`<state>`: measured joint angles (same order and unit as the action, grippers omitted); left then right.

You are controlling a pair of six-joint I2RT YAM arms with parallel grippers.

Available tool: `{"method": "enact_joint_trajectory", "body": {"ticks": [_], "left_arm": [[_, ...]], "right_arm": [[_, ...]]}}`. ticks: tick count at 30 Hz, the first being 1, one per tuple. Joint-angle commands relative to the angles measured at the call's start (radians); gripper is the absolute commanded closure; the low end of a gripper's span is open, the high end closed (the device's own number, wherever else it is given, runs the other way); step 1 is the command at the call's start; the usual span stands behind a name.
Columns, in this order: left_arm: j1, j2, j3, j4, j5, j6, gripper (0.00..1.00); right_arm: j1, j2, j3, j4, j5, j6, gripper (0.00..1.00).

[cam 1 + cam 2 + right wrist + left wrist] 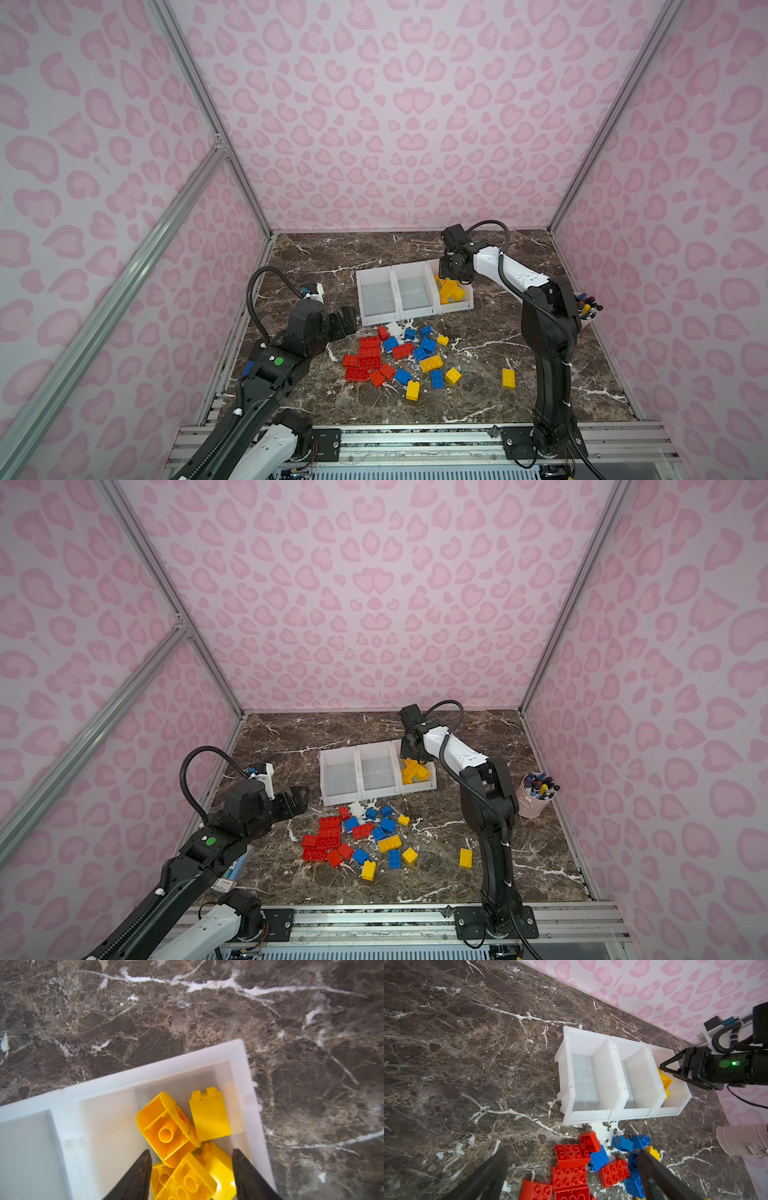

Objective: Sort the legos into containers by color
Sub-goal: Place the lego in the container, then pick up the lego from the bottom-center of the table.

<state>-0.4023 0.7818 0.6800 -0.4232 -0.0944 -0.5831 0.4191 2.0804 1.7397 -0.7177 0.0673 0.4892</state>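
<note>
Right wrist view looks down past the right gripper (191, 1150). Its two dark fingers stand apart and clamp nothing. Directly beneath them yellow legos (209, 1113) lie heaped in the end bin (247, 1076), among them a rounded yellow piece (166, 1126) tipped over, hollow underside up. Joined to that bin, out to the gripper's side, are the middle bin (413, 291) and the far bin (376, 297), both white with pale floors showing.

The left gripper (572, 1150) is spread wide with nothing between its fingers and hangs above the table. Just under and ahead of its tips, red legos (571, 1155) and blue legos (622, 1144) lie in a loose pile, many of them touching. A few loose yellow bricks (432, 363) sit at the pile's right and near edges. One lone yellow brick (508, 378) lies well apart, near the right arm's base. A pink cup of pens (536, 798) stands behind that arm.

Everything rests on a dark brown marble-patterned tabletop (332, 257) with white veins and a scuffed white patch (602, 1128) just before the bins. Pink leopard-spot walls (415, 104) close three sides, held by aluminium posts (199, 104). A metal rail (415, 436) runs along the front.
</note>
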Motion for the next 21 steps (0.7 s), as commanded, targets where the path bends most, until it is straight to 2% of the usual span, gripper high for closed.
{"method": "enact_joint_trajectory", "body": {"ticks": [1,5,8,15,21], "left_arm": [[0.000,-0.003,-0.004,0.001,-0.002,-0.014,0.02],[0.000,-0.005,-0.004,0.004,-0.002,-0.012,0.02],[-0.001,-0.006,-0.006,0.007,0.000,-0.011,0.02],[0.000,-0.015,-0.007,0.007,0.001,-0.006,0.02],[0.000,-0.011,-0.011,0.013,0.010,-0.004,0.01]], "right_arm": [[0.000,-0.062,-0.029,-0.034,0.041,0.004,0.36],[0.001,-0.233,-0.191,-0.029,0.014,0.066,0.35],[0.040,-0.370,-0.356,-0.034,0.002,0.110,0.34],[0.253,-0.579,-0.629,-0.076,0.025,0.218,0.34],[0.416,-0.639,-0.718,-0.090,0.035,0.270,0.34]]}}
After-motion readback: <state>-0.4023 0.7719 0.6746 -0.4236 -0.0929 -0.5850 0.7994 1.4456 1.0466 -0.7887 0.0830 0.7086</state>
